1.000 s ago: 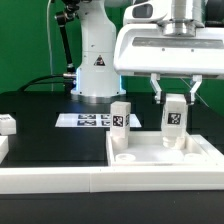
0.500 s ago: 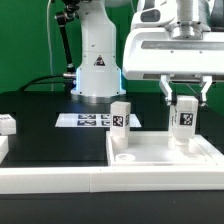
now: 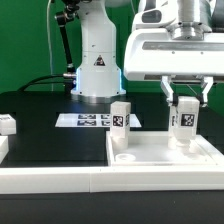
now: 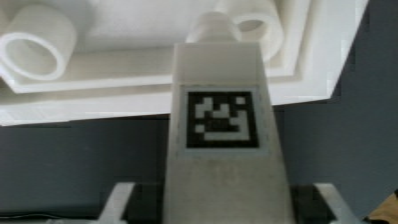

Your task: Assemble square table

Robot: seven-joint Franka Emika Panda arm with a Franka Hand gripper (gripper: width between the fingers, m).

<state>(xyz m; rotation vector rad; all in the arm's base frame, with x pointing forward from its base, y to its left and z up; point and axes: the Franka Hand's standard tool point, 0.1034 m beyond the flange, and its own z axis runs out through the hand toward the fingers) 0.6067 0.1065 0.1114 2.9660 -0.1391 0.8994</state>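
Note:
The white square table top [image 3: 150, 158] lies at the front right, rim up. One white tagged leg [image 3: 121, 116] stands upright at its far left corner. My gripper [image 3: 185, 106] is shut on a second tagged leg [image 3: 185, 120], held upright over the top's right side. I cannot tell whether that leg touches the top. In the wrist view the held leg [image 4: 221, 120] runs between my gripper's [image 4: 224, 197] fingers toward the table top [image 4: 125, 95], and its tip sits beside a round corner socket [image 4: 260, 28]. Another socket [image 4: 39, 55] shows farther along.
A third white leg [image 3: 6, 124] lies on the black table at the exterior view's left. The marker board [image 3: 88, 120] lies flat behind the top. The arm's white base [image 3: 97, 65] stands at the back. A long white rail [image 3: 55, 180] borders the front edge.
Over the last second my gripper carried its leg toward the exterior view's right, toward the near right corner of the top. It has moved slowly for the last half second.

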